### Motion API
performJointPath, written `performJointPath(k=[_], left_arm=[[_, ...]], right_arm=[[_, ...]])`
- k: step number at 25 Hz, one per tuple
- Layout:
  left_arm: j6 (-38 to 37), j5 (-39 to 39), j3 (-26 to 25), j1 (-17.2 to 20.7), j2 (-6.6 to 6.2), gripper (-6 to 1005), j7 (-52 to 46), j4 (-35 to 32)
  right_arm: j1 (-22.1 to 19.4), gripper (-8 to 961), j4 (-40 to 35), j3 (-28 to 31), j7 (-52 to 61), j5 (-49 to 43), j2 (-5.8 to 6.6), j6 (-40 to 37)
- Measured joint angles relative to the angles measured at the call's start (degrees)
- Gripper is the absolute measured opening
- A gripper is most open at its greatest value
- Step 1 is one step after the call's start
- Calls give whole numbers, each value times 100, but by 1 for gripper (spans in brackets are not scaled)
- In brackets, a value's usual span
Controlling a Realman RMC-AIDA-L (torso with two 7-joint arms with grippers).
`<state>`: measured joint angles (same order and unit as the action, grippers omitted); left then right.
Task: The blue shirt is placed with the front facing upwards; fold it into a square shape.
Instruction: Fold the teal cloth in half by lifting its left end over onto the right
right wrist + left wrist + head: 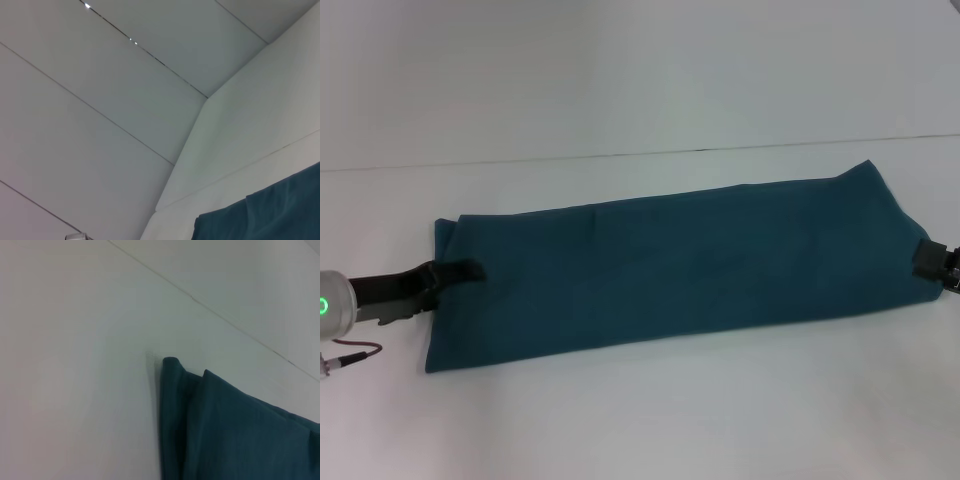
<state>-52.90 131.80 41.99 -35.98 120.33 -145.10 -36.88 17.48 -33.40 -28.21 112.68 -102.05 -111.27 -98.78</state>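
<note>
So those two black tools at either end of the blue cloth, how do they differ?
The left tool reaches well in over the blue shirt, its dark fingers lying across that end; the right tool barely shows at the picture's edge, meeting the shirt's far end. The left arm's silver body with a green light is visible; the right arm's is not. Both are black and sit at the folded shirt's short ends.

The right gripper [942, 266] is mostly cut off at the head view's right edge, its fingers unreadable; the blue shirt [670, 270] lies folded over itself, lettering and label hidden, and both wrist views show only its cropped corners
</note>
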Motion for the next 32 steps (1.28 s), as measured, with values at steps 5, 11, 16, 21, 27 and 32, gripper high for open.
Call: performJointPath(k=[5, 11, 16, 21, 27, 32], left_arm=[[-94, 1, 2, -56, 75, 902, 0, 9], [-157, 1, 111, -303, 127, 902, 4, 127], [-162, 6, 224, -591, 26, 885, -22, 379], [-185, -16, 232, -584, 110, 799, -37, 89], [-184, 19, 257, -620, 60, 596, -107, 156], [-171, 22, 257, -607, 64, 369, -109, 126]], right_arm=[[1, 882, 0, 0, -1, 0, 0, 0], [1, 882, 0, 1, -7, 0, 0, -18], [-5, 882, 0, 17, -21, -3, 0, -27], [-46, 881, 0, 82, -17, -6, 0, -36], [-61, 881, 0, 162, -12, -8, 0, -41], [-34, 881, 0, 162, -5, -8, 0, -44]])
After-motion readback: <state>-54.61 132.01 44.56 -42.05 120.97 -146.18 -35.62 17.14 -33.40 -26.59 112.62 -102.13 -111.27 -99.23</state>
